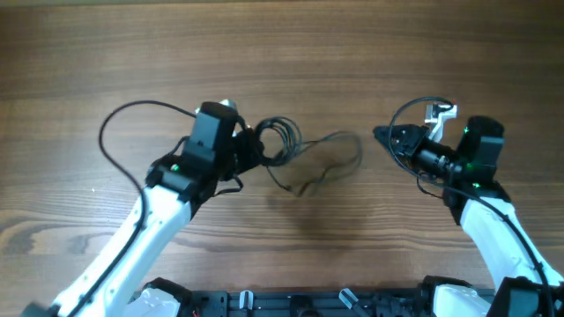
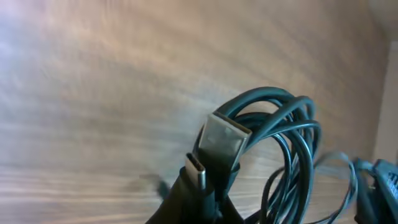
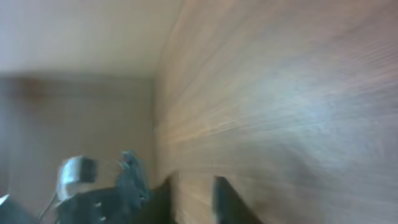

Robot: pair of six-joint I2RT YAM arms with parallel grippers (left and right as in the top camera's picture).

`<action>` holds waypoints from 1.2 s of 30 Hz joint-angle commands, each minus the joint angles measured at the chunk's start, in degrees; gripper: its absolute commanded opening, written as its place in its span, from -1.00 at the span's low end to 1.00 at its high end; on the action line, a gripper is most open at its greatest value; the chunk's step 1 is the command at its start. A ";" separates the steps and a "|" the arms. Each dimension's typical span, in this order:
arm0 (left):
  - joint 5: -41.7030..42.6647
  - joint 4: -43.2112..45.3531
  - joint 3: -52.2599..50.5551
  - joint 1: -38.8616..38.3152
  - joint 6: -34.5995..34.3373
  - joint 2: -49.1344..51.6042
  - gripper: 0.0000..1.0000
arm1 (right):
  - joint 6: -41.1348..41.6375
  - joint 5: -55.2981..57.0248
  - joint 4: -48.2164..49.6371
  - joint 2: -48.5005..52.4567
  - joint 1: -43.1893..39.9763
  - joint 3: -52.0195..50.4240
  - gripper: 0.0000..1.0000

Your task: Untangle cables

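The thin black flexible cables (image 1: 280,141) are held coiled above the brown wooden surface (image 1: 352,53). They look light, limp and likely to snag. The left hand (image 1: 251,148) pinches the coil beside a silver-tipped plug (image 2: 200,169). The right hand (image 1: 392,136), slightly spread, holds nothing. The trailing loose loop (image 1: 330,158) looks the best place to grasp.

We can read no text, label, brand, number or sign in any of the views. The cables (image 2: 267,96) and their plug (image 2: 196,169) bear nothing legible to us, the bench (image 1: 282,53) shows only wood grain, and the right wrist view is blurred.
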 commanded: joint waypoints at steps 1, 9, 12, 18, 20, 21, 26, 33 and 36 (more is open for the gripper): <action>-6.69 0.09 -0.13 0.35 12.59 -5.95 -0.92 | -8.11 1.44 -5.68 -0.68 1.11 0.39 -0.03; -13.25 -0.72 -0.13 0.33 18.27 -8.87 -0.92 | -32.04 -14.32 -9.09 -0.68 7.61 0.39 0.54; -12.92 -1.22 -0.15 0.35 24.24 -8.55 -0.92 | -33.16 -14.01 -2.71 -0.68 17.49 0.39 0.54; -12.74 -4.68 -0.15 0.35 29.90 -8.22 -0.92 | -26.56 5.46 4.59 -0.68 33.55 0.39 0.56; -8.33 -5.86 -0.15 0.35 30.03 -8.07 -0.92 | -22.62 10.27 5.18 -0.68 36.02 0.39 0.56; -5.01 -6.16 -0.15 0.35 31.41 -7.98 -0.92 | -22.14 10.93 6.32 -0.68 37.00 0.39 0.54; -2.08 -6.23 -0.15 0.35 30.14 -7.06 -0.92 | -15.45 15.26 10.05 -0.68 37.68 0.39 0.44; 2.21 -6.62 -0.15 0.35 38.86 -6.88 -0.92 | -15.52 18.29 7.89 -0.68 37.68 0.39 0.58; 3.28 -8.28 -0.15 0.35 46.29 -6.88 -0.92 | -16.50 13.99 12.44 -0.68 37.68 0.39 0.68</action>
